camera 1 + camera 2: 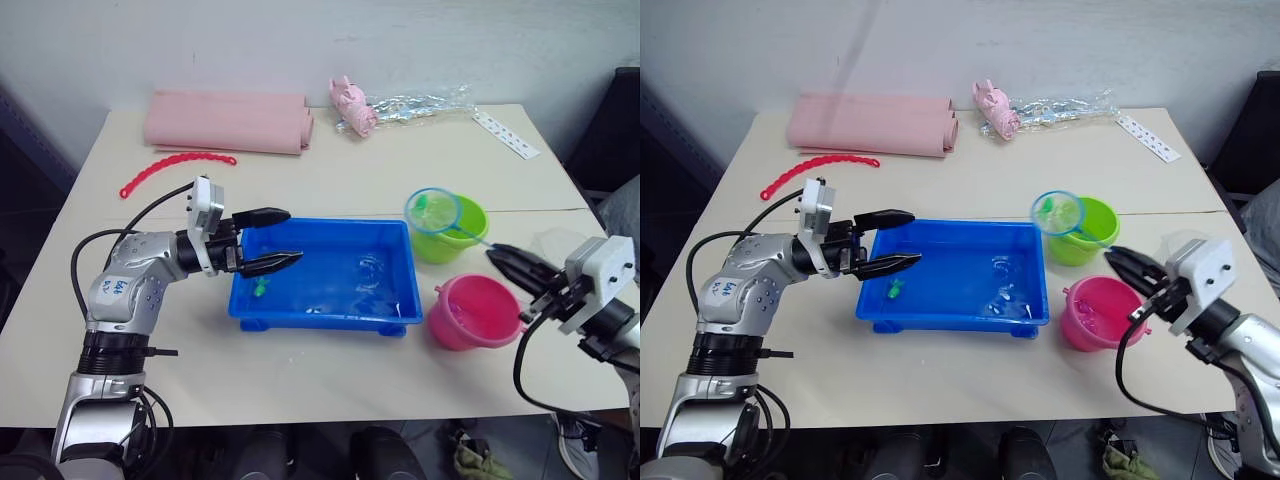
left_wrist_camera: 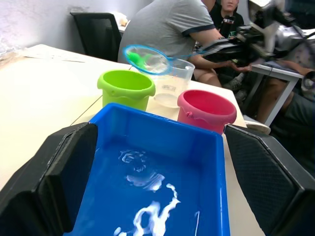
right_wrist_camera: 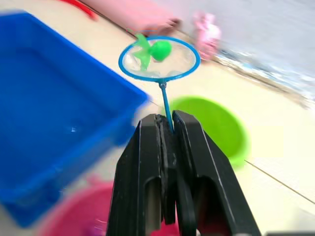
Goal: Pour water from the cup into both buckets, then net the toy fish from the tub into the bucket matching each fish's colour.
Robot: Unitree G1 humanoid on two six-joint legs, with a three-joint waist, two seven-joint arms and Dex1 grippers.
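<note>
Right gripper (image 3: 166, 129) pinches the net (image 3: 159, 58) over the beige table (image 1: 330, 180).

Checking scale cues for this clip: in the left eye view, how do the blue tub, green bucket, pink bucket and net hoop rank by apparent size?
1. Blue tub, clearly largest.
2. Green bucket and pink bucket: they look alike, and the net covers part of the green one, so I won't rank them.
3. Net hoop, smallest.
</note>
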